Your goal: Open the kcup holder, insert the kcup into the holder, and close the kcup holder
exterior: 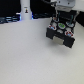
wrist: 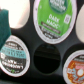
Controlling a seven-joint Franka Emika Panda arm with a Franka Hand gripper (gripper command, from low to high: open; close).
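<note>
At the upper right of the exterior frame, the white-and-grey robot gripper (exterior: 62, 11) hangs directly above the black box-shaped kcup holder (exterior: 52, 33), which sits on the plain white counter (exterior: 30, 57). The holder's top faces up, and a small round pod with a green lid, the kcup (exterior: 61, 25), shows among its slots right beneath the arm. A white bottle-like object (exterior: 25, 11) stands well apart at the upper left, against the dark background.

The wrist view looks straight down into the holder (wrist: 47, 70). The green-lidded kcup (wrist: 55, 17) fills the upper middle of that frame, lying flat with its lid toward the camera. Just below it in the picture gapes an empty round black well (wrist: 47, 55). A teal-and-black labelled pod (wrist: 12, 49) sits at the left, and an orange-and-white labelled pod (wrist: 75, 65) sits at the lower right, each in its own well.

No fingers can be made out clearly in either view, so whether the gripper is released or clenched cannot be told, nor whether the kcup is seated or gripped.

Judging from this, the coming move turns on a vertical relation: the kcup and the wells lie straight below the gripper, with the pod's axis upright.
</note>
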